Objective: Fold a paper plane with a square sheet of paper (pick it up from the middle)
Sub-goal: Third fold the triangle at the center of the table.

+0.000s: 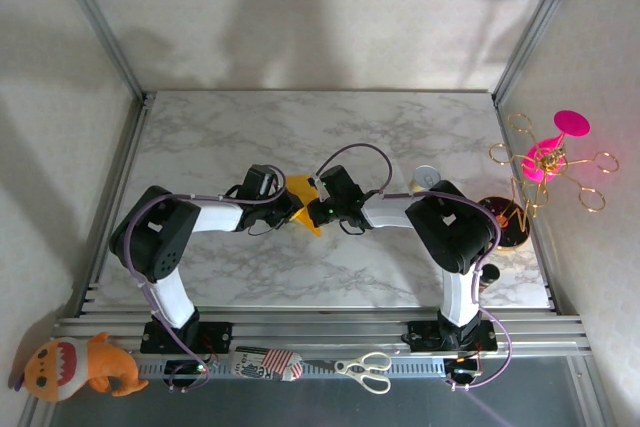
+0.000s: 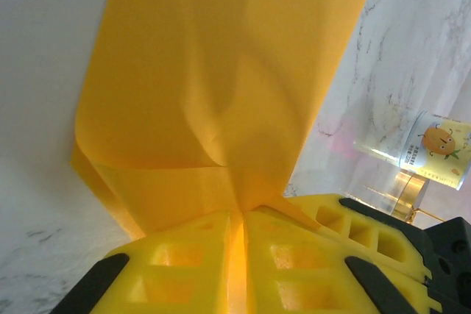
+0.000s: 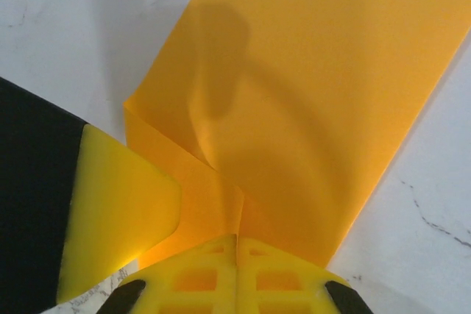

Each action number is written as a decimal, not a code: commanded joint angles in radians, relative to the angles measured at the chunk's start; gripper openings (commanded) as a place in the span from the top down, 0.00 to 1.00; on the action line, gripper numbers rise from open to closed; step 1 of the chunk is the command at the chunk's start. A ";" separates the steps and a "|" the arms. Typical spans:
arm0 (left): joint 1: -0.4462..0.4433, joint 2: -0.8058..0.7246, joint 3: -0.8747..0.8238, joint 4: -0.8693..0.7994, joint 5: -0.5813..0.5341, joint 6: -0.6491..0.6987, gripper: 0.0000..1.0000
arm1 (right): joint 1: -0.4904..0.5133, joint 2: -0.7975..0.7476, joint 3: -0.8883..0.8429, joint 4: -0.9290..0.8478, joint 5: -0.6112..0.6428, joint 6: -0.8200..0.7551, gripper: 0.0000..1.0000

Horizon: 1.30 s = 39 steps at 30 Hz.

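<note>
**The right gripper pinches the folded sheet at mid-table**

The sheet of paper [image 1: 303,193], orange-yellow and partly folded, sits at the middle of the marble table [image 1: 200,137], caught between the two arms where their wrists meet. In the left wrist view the sheet [image 2: 221,79] rises from the jaws as a broad panel, with a lower layer doubled back under it and a soft crease running down to the jaws. The right wrist view shows the sheet [image 3: 316,101] spreading away from the jaws, a narrow folded flap lying along its left edge.

The left gripper [image 2: 237,217] has its yellow jaws slightly apart around the sheet's near edge, the paper in the gap between them. The right gripper [image 3: 236,244] is clamped on the sheet, jaws tight against it. One of the left gripper's fingers [image 3: 121,207] shows just left of the sheet in the right wrist view. From above, the left gripper [image 1: 283,209] lies at the sheet's left and the right gripper [image 1: 330,205] at its right.

Right of the sheet stands a can [image 2: 434,148] with an orange-fruit label.
</note>
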<state>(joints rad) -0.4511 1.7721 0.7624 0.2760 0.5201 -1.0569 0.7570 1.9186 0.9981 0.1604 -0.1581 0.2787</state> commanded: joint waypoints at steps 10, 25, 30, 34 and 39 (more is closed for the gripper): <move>0.000 0.031 -0.015 -0.034 -0.022 0.036 0.87 | -0.009 0.048 0.004 -0.075 0.009 0.016 0.96; 0.012 0.054 -0.029 -0.078 -0.055 0.026 0.90 | -0.035 -0.008 0.055 -0.091 -0.038 0.113 0.82; 0.015 0.059 -0.034 -0.079 -0.057 0.020 0.90 | -0.058 -0.104 0.055 -0.108 -0.042 0.168 0.70; 0.016 0.062 -0.029 -0.084 -0.055 0.021 0.91 | -0.058 -0.166 0.040 -0.142 -0.032 0.178 0.65; 0.016 0.062 -0.022 -0.095 -0.057 0.025 0.91 | -0.058 -0.205 0.031 -0.159 -0.132 0.182 0.67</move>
<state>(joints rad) -0.4454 1.7950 0.7578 0.2661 0.5060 -1.0363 0.6983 1.7386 1.0344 0.0406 -0.2188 0.4389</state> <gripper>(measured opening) 0.090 0.341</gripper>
